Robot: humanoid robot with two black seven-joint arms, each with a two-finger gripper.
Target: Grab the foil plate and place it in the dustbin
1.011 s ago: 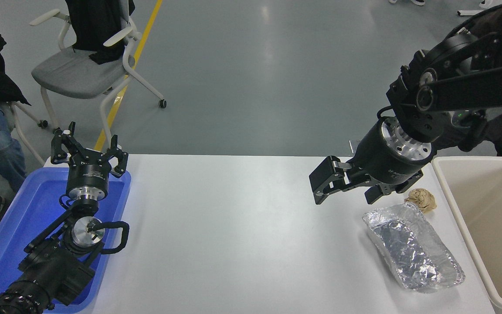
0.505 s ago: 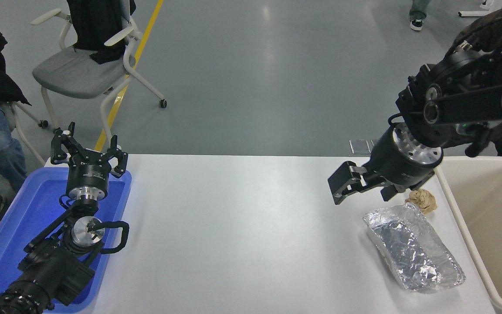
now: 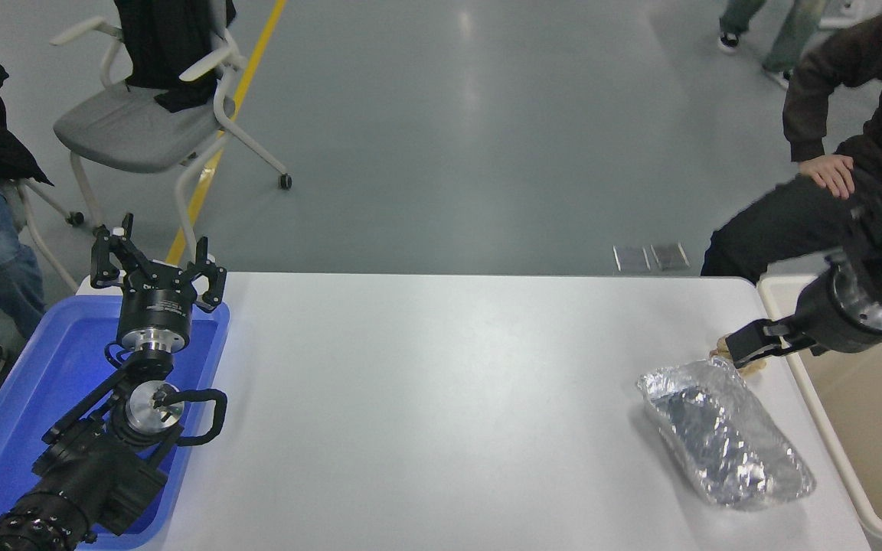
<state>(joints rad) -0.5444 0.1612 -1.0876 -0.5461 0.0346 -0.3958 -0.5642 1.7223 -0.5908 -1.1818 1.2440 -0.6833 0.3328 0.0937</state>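
Two black arms are seen from the head camera over the white counter (image 3: pixel 426 398). The left end effector (image 3: pixel 156 269) is parked at the lower left, above the far end of the blue plastic tray (image 3: pixel 4 428), with its fingers spread apart and nothing held between them. The right end effector (image 3: pixel 747 350) comes in from the right edge, high over the counter's far right corner, pointing left; whether it is released or clenched cannot be told from here, as only one dark finger block is seen. Its tip is seen over the crumpled brown paper ball (image 3: pixel 753 369), which is mostly hidden behind it. The foil plate (image 3: pixel 724 438) is found flat on the counter just in front of that tip, shiny and crinkled, angled toward the near right corner and ungrasped. The cream dustbin (image 3: pixel 870 428) is placed just beside it at the right edge. A person's hand (image 3: pixel 831 173) is rested on a knee beyond the counter. A grey chair (image 3: pixel 131 130) is seen at the upper left.
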